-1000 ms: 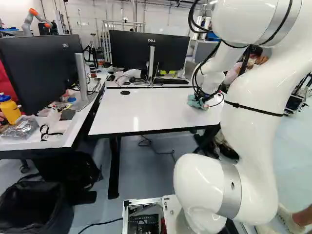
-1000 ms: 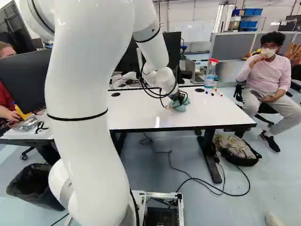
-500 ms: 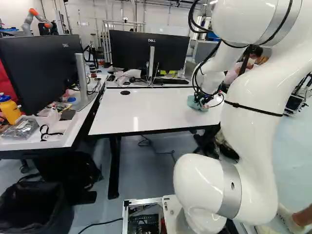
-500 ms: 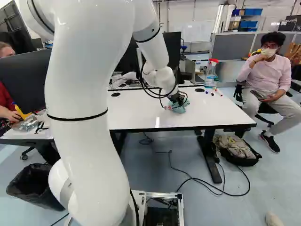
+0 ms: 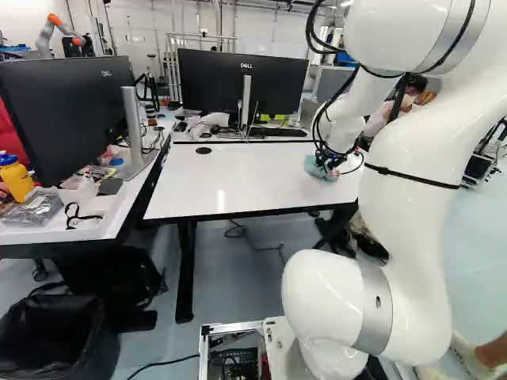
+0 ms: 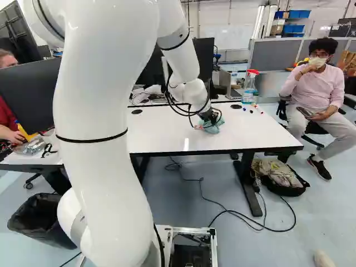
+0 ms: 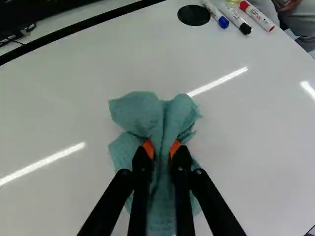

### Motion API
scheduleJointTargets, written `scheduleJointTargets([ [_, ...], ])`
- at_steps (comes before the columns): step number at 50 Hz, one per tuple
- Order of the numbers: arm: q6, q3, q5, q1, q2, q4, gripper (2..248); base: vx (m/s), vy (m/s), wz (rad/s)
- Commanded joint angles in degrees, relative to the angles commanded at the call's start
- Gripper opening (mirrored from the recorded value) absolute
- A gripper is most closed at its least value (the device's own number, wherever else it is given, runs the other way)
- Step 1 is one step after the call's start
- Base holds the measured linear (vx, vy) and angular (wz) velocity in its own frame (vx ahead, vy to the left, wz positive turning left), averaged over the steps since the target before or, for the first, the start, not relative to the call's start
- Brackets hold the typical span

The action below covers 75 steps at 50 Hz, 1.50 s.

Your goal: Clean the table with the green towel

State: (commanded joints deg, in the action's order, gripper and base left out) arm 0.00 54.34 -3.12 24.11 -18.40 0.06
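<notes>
Towel gripped, low at the table.
Left base view: the towel shows under the tip of the gripper, over the right part of the table, beside the arm; a monitor stands past the table's far edge. Right base view: the towel spreads out just below the gripper, with a spray bottle farther back to the right and a bin at the lower left. Wrist view: the gripper is closed on the towel, its orange pads pinching a bunched fold from both sides; loose cloth fans out ahead of the fingers and under them. Well ahead, apart from the cloth, three markers lie beside a round black cap.
</notes>
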Motion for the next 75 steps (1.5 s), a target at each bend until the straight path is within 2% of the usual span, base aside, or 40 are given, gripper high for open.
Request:
scheduleJointTargets([
  [20,0.0,4.8,0.0,-1.3,-3.9,0.0,54,0.000,0.000,0.000],
  [41,0.0,7.7,0.0,1.5,-6.1,0.0,54,0.000,0.000,0.000],
  [56,0.0,6.0,0.0,3.7,-4.8,0.0,54,0.000,0.000,0.000],
  [75,0.0,0.5,0.0,4.6,-0.4,0.0,54,0.000,0.000,0.000],
])
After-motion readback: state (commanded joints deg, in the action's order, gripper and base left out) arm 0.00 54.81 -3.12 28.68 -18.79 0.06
